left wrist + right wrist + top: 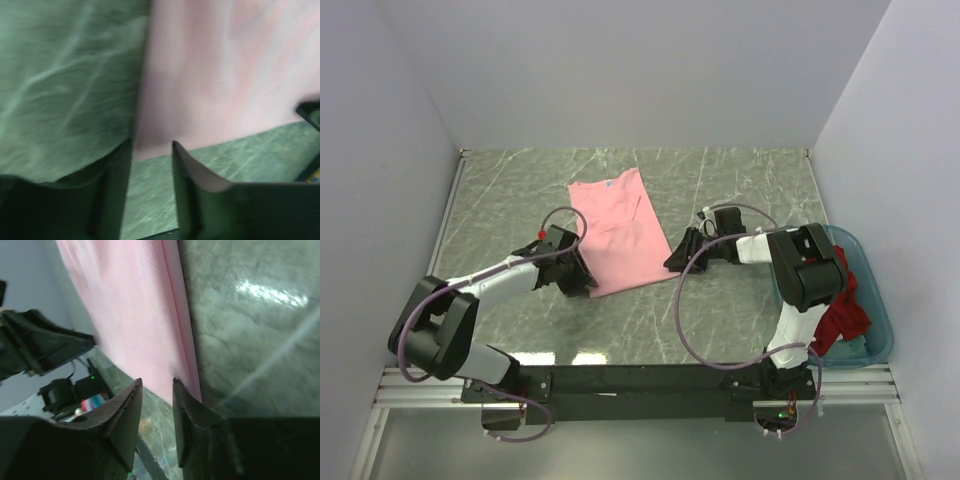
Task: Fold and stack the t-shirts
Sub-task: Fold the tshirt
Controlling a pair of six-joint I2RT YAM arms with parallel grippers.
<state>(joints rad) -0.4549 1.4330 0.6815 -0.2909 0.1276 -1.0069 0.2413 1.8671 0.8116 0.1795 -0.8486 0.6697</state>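
Observation:
The light pink t-shirt lies folded into a long strip on the green marble table. My left gripper is open at the strip's near left corner; in the left wrist view the pink cloth ends just ahead of the gripper. My right gripper is open at the near right corner; its wrist view shows the pink edge just beyond the gripper. The bright red t-shirt hangs crumpled in the teal tub.
The teal plastic tub stands at the table's right side, against the right wall. White walls close the table on three sides. The left arm shows across the pink shirt in the right wrist view.

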